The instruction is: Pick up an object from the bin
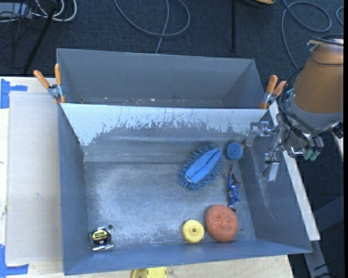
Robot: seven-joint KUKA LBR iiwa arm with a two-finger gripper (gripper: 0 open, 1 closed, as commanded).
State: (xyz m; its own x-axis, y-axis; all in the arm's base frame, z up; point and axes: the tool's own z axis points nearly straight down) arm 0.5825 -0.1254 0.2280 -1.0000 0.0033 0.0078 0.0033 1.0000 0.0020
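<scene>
Step in hand: approach, no pick made yet. Gripper hangs at right of frame over the sloping right wall of the grey bin, above the floor level. How far open it is cannot be told, and nothing from the bin is seen in its hold. Nearest to it is a blue round cap, right of centre, with a slim dark-blue piece just below it. Left of the cap lies a blue brush. Toward lower right sit a reddish round scrubber and a yellow disc, close together. A tape measure lies alone, lower left. Next move, by my reading: shift left off the wall, centre over one item, then descend.
</scene>
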